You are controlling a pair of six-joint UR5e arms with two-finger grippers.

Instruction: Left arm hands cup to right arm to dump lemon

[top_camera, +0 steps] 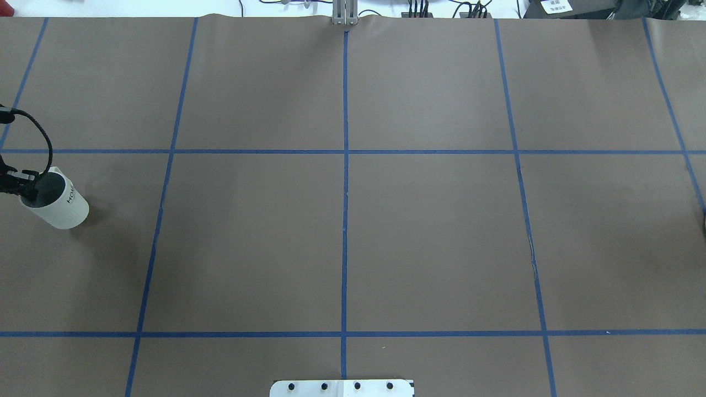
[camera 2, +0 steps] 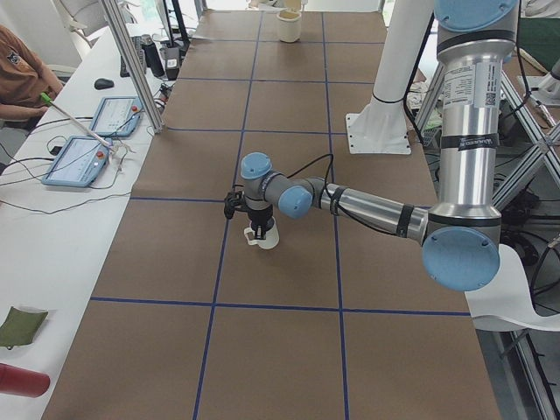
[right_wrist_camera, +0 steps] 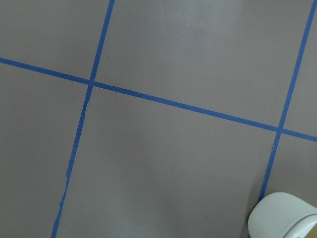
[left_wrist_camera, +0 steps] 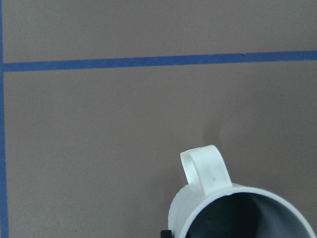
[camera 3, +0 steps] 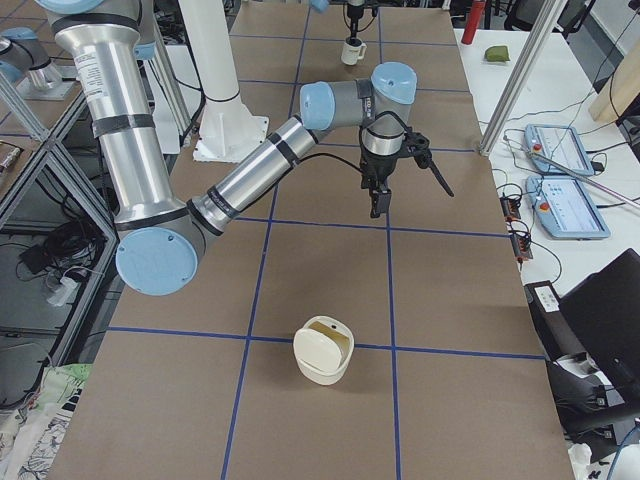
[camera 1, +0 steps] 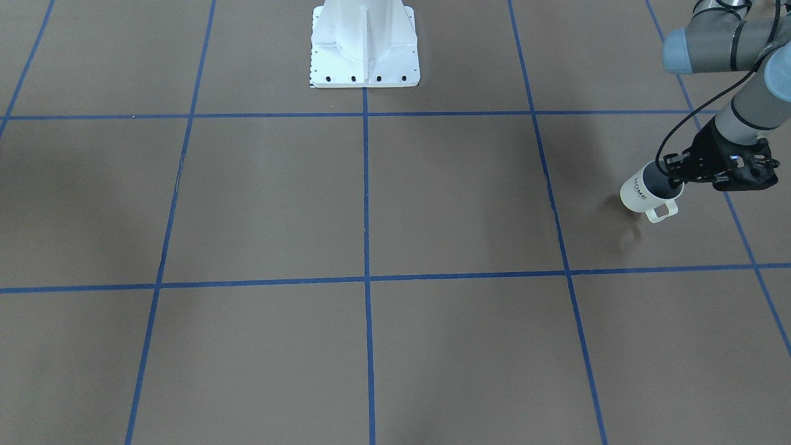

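Observation:
The cup (camera 1: 636, 193), a white mug with "HOME" on its side, hangs tilted just above the brown table at the robot's far left. My left gripper (camera 1: 672, 177) is shut on its rim, one finger inside the dark grey mouth. The cup (top_camera: 58, 207) lies at the left edge of the overhead view, and the left wrist view shows its handle (left_wrist_camera: 205, 168) and part of its dark inside. The lemon is hidden. My right gripper (camera 3: 377, 200) points down over the table far from the cup; I cannot tell whether it is open or shut.
A cream container (camera 3: 323, 352) stands on the table near the robot's right end, its rim (right_wrist_camera: 285, 215) showing in the right wrist view. The white robot base (camera 1: 364, 62) sits at mid-table. A person (camera 2: 19, 70) and teach pendants (camera 2: 87, 144) are at the side bench.

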